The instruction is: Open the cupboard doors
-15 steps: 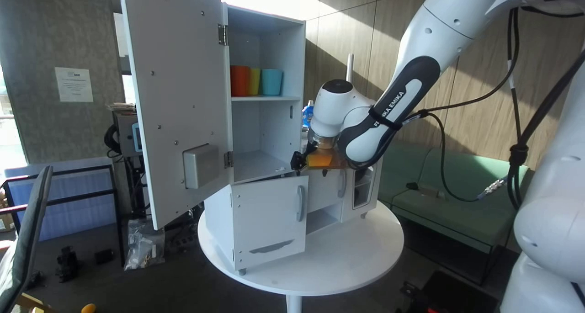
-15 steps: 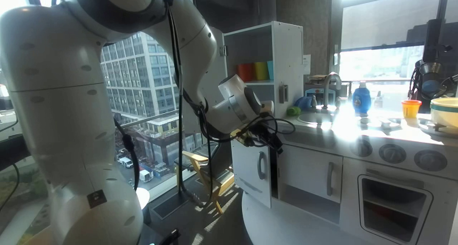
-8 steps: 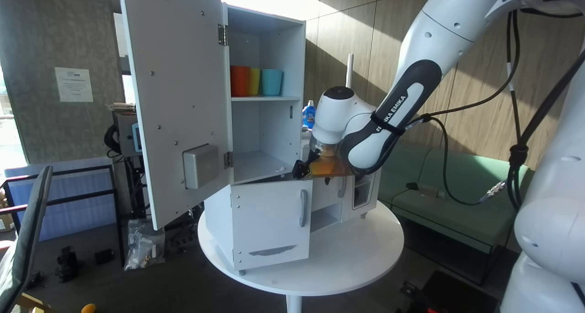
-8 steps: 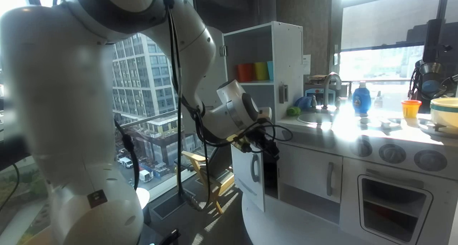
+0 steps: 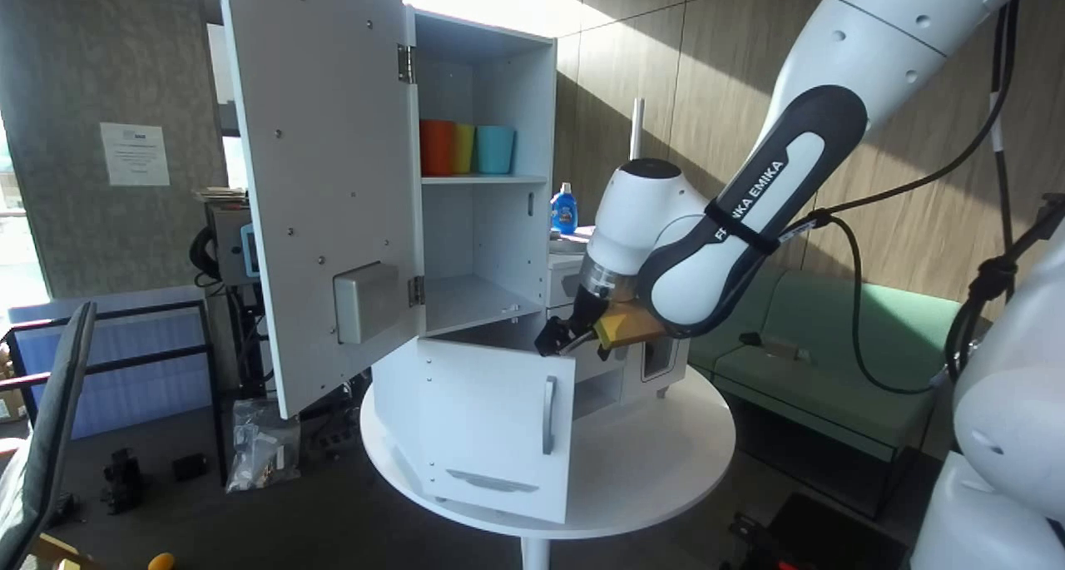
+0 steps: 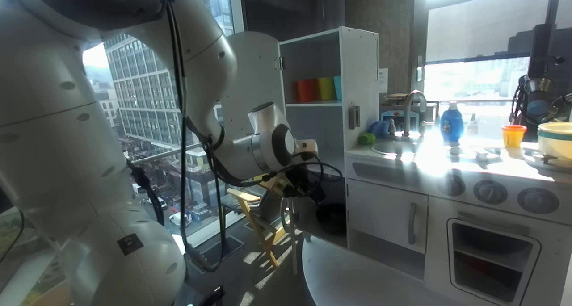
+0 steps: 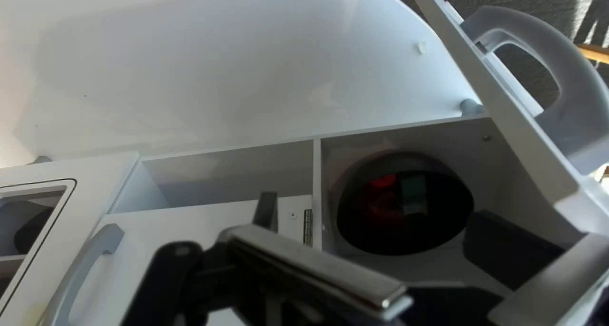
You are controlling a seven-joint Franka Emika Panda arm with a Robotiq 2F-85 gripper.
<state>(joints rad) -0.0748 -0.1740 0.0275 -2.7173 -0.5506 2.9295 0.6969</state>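
The tall upper cupboard door (image 5: 333, 179) stands wide open. The lower cupboard door (image 5: 491, 428) is swung well out; its edge (image 6: 293, 243) shows nearly side-on in an exterior view. In the wrist view the same door (image 7: 514, 102) and its grey handle (image 7: 566, 88) are at the right. The middle cupboard door (image 6: 386, 216) is shut, with its handle (image 7: 81, 273) at lower left in the wrist view. My gripper (image 7: 387, 228) has its fingers apart with nothing between them. It is at the door's top, one finger close to its inner face; contact is unclear. The gripper (image 5: 556, 337) also shows there in an exterior view.
A black pot (image 7: 404, 207) sits inside the lower cupboard. Orange (image 5: 436, 147), yellow and blue (image 5: 495, 150) cups stand on the upper shelf. A blue bottle (image 6: 451, 123) and a faucet (image 6: 413, 100) are on the counter. The round white table (image 5: 649, 470) carries the kitchen.
The lower cupboard door has swung much further outward, exposing the inside. My gripper has moved lower and away from the cupboard along with it. The upper door has not moved.
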